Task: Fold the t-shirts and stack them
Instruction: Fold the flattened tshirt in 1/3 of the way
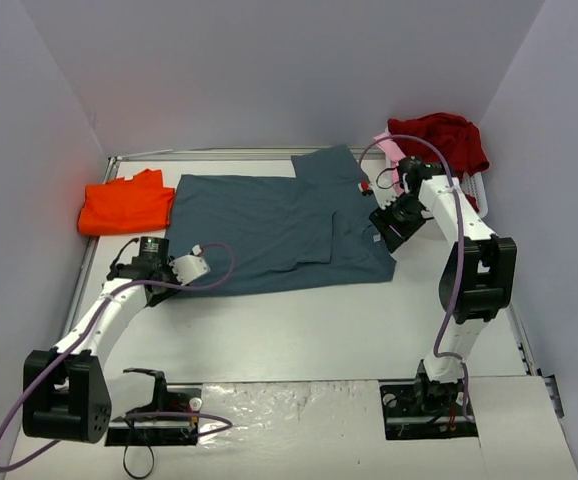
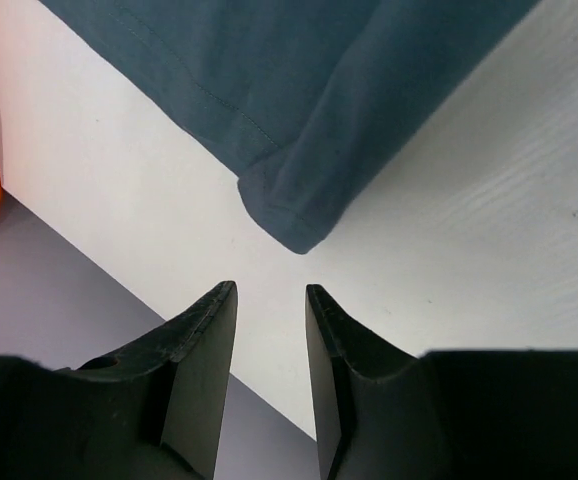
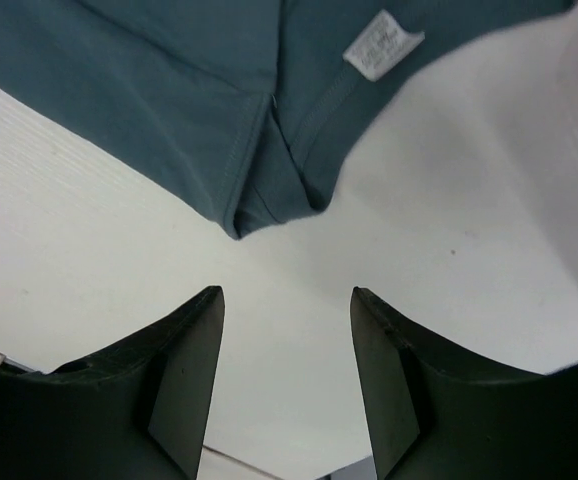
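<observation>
1. Arm bases (image 1: 431, 408) sit nearest us, at the table's (image 1: 299, 330) near edge.
2. Orange shirt (image 1: 126, 203) lies folded at far left, just beside the blue shirt (image 1: 269, 230).
3. Left gripper (image 2: 269, 290) has its jaws a narrow way apart and empty. It sits low at the blue shirt's near-left corner, which lies just ahead of the tips and not between them.
4. Blue shirt is spread mid-table, partly folded, with one flap turned in.
5. Right gripper (image 3: 287, 292) has wider jaws, also empty, aimed at the layered corner below the label (image 3: 383, 44).
6. Red shirt (image 1: 449, 140) and pink shirt (image 1: 391, 150) are heaped in the basket (image 1: 477, 190) at far right.
7. Risk: we judge a short close would grab nothing.
8. Risk: pinching only the top layer at the right corner would skew the fold.
9. Risk: the left arm's purple cable (image 1: 219, 262) loops over the hem and could drag the cloth.
10. Risk: the left corner is near the table edge, so cloth could slide off.
11. Surface is matte white and faintly ribbed. Plain pale walls stand on three sides.
</observation>
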You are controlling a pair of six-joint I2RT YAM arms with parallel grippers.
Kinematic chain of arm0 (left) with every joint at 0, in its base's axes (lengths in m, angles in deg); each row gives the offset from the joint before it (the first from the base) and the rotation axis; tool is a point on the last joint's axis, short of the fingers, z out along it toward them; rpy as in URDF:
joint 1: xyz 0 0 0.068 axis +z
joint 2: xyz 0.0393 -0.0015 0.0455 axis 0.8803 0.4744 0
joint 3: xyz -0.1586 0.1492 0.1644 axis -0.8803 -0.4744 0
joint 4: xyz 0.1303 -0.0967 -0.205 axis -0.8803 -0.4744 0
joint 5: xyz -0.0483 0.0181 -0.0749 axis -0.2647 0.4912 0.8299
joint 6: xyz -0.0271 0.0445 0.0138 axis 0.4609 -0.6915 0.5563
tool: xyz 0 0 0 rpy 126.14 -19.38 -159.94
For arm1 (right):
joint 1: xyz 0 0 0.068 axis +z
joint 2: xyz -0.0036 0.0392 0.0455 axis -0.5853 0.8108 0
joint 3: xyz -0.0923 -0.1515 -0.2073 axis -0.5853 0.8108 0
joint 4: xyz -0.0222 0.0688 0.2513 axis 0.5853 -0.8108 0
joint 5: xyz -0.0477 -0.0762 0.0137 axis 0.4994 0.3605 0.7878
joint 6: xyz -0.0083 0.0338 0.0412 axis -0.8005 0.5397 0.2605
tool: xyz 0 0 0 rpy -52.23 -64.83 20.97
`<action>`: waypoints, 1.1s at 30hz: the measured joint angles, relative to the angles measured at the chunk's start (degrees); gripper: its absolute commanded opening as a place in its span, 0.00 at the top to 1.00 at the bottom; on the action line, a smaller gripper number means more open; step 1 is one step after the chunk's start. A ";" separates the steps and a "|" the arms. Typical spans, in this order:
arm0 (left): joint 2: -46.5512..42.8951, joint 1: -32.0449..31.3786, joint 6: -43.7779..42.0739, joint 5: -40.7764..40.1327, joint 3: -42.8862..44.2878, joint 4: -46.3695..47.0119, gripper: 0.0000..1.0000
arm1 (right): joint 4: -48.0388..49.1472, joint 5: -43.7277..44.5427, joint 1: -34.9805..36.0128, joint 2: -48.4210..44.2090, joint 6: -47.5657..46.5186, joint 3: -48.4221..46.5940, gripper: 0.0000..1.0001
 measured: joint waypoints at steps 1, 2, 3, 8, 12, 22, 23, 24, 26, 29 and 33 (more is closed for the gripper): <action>0.28 0.04 0.66 0.13 0.44 0.13 0.67 | -0.07 -0.44 0.70 0.00 0.04 -0.87 0.50; 1.01 0.07 1.38 0.42 1.03 0.20 0.67 | -0.07 -0.85 1.40 0.00 0.15 -1.51 0.50; 2.03 0.13 2.08 1.03 1.90 0.33 0.67 | -0.09 -1.31 2.05 0.00 0.22 -1.97 0.51; 10.08 0.31 5.33 4.85 5.68 1.81 0.68 | 0.13 -3.15 4.55 0.66 0.52 -2.38 0.51; 14.43 0.31 6.51 7.19 6.23 2.38 0.68 | 0.63 -3.50 4.70 2.91 0.79 -2.36 0.51; 17.27 0.31 5.99 8.55 6.99 2.58 0.91 | 1.95 -3.34 4.70 5.60 1.81 -2.34 0.51; 17.42 0.31 5.84 8.37 6.99 2.67 0.97 | 2.03 -3.34 4.70 5.62 1.92 -2.34 0.51; 17.66 0.31 5.73 8.17 6.99 2.82 0.97 | 2.08 -3.34 4.70 5.62 1.95 -2.34 0.52; 18.18 0.31 5.44 7.76 6.95 3.02 0.98 | 2.10 -3.32 4.70 5.64 1.99 -2.34 0.52; 18.23 0.31 5.42 7.45 6.95 3.04 0.98 | 2.14 -3.21 4.70 5.66 2.14 -2.34 0.52; 16.81 0.31 5.38 7.10 6.95 2.49 0.98 | 2.51 -3.04 4.70 5.66 2.21 -2.34 0.53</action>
